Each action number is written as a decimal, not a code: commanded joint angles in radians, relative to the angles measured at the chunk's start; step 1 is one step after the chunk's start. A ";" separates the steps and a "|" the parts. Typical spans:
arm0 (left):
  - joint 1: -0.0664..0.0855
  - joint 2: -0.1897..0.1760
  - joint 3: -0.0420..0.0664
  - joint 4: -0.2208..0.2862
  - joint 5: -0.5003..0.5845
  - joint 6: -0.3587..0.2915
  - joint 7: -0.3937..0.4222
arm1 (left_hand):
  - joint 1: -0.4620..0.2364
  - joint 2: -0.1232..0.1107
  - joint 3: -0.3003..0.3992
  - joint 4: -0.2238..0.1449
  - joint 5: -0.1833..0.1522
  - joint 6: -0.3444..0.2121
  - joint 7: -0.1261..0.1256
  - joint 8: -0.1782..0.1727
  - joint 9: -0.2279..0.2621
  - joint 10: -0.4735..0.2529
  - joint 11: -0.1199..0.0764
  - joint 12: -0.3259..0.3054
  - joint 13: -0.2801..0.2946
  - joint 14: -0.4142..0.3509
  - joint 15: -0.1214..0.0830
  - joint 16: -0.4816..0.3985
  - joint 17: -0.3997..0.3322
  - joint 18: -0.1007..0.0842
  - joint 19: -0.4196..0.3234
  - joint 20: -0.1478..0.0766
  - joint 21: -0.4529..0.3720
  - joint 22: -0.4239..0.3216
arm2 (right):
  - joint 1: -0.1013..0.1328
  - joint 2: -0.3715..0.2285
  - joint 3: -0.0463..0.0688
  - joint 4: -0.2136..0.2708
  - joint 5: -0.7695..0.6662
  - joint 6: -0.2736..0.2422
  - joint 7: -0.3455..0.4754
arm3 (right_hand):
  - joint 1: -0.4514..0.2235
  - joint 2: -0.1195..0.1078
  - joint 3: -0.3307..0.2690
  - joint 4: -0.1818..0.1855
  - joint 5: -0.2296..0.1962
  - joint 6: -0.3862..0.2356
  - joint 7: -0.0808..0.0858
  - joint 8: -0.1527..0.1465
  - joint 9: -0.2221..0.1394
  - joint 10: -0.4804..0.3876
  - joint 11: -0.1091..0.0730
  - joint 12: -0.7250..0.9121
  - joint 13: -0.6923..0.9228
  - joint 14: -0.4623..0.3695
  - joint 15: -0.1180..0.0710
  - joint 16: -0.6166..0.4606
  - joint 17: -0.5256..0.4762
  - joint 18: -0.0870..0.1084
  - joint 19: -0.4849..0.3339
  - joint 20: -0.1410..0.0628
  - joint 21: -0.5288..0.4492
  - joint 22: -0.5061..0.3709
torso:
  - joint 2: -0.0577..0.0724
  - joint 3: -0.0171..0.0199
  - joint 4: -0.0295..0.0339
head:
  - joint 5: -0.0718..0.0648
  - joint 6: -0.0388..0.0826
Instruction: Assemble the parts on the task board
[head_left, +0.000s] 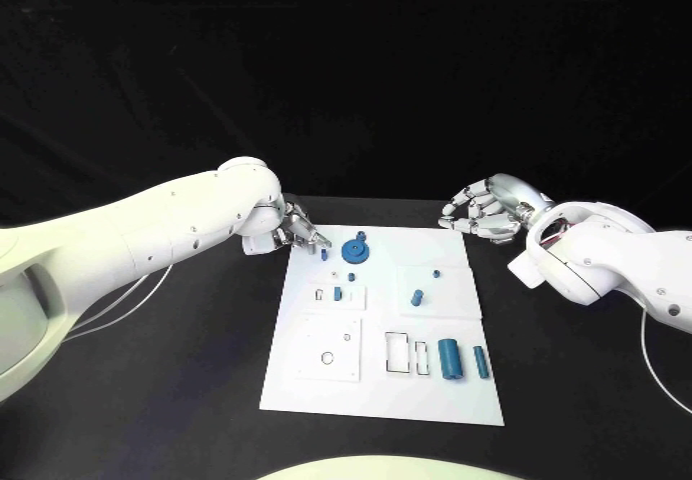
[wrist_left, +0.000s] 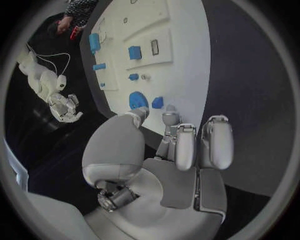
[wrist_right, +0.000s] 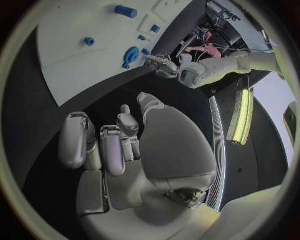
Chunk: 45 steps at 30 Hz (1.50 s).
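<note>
Lying flat on the black bench (head_left: 173, 400): white board (head_left: 375, 395), near edge blank. Just beyond that, two blue cylinders (head_left: 450, 357) side by side at the board's right, upright-rectangle cutouts next to them, a square plate with a small hole at left. Further up, small blue peg (head_left: 417, 297) right of middle, another small blue piece (head_left: 338, 293) left of middle on a little raised plate. Near the far-left corner, round blue gear-like part (head_left: 356, 246) with a small blue block (head_left: 325, 254) just beside it, both resting on the board.

Left robot hand (head_left: 296, 232) at the board's far-left corner, fingertips just beside the small block and gear; from the left wrist view fingers (wrist_left: 185, 145) partly curled, tips apart, nothing between them, so released; contact with the block cannot be told. Same gear (wrist_left: 137, 99) and block (wrist_left: 157, 102) visible just past the fingertips there.

Right robot hand (head_left: 488, 212) off the board, past its far-right corner, over the bench, well apart from all blue parts. Fingers (wrist_right: 80, 140) bent inward a little but spread, palm bare, grasping nothing: released. Gear (wrist_right: 131, 54) and left robot hand (wrist_right: 164, 65) seen across the board from that wrist.
</note>
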 joint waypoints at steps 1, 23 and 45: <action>-0.001 0.002 -0.001 0.004 0.016 0.020 0.013 | -0.007 0.002 -0.005 0.000 -0.004 0.005 0.001 -0.004 -0.001 0.006 -0.001 0.005 0.002 0.076 0.007 0.004 0.156 0.009 0.006 0.000 0.005 0.027 | 0.000 0.001 0.000 0.001 -0.011 0.009 0.008 | -0.004 -0.006 0.007 -0.001 0.006 -0.006 -0.001 0.005 0.001 -0.007 0.001 -0.004 -0.001 0.063 -0.005 -0.004 0.089 0.014 -0.004 0.001 -0.007 0.139 | 0.001 -0.0001 -0.0002 | -0.001 -0.001; -0.005 0.018 -0.004 -0.009 0.020 0.007 0.016 | 0.077 0.040 0.018 -0.009 0.000 0.021 -0.004 -0.004 -0.015 0.008 -0.006 0.015 0.003 0.077 0.003 0.006 0.158 0.008 0.008 -0.003 0.008 0.033 | 0.000 0.002 0.000 0.001 -0.012 0.013 0.006 | -0.005 -0.005 0.010 -0.001 0.006 -0.005 -0.001 0.005 0.002 -0.007 0.001 -0.004 -0.001 0.063 -0.005 -0.005 0.089 0.014 -0.004 0.001 -0.008 0.139 | 0.000 0.0006 0.0002 | -0.004 -0.001; -0.006 0.016 -0.007 -0.015 0.046 0.008 0.020 | 0.223 0.078 0.154 -0.080 -0.001 0.027 -0.016 0.014 -0.018 0.010 -0.018 0.016 -0.005 0.076 -0.008 0.005 0.155 0.007 0.010 -0.011 0.009 0.039 | 0.000 0.000 0.000 0.001 -0.014 0.019 0.005 | -0.005 -0.006 0.015 -0.002 0.007 -0.005 -0.001 0.006 0.003 -0.005 0.001 -0.003 0.000 0.063 -0.005 -0.005 0.088 0.014 -0.004 0.000 -0.008 0.140 | -0.001 0.0007 0.0009 | -0.005 -0.003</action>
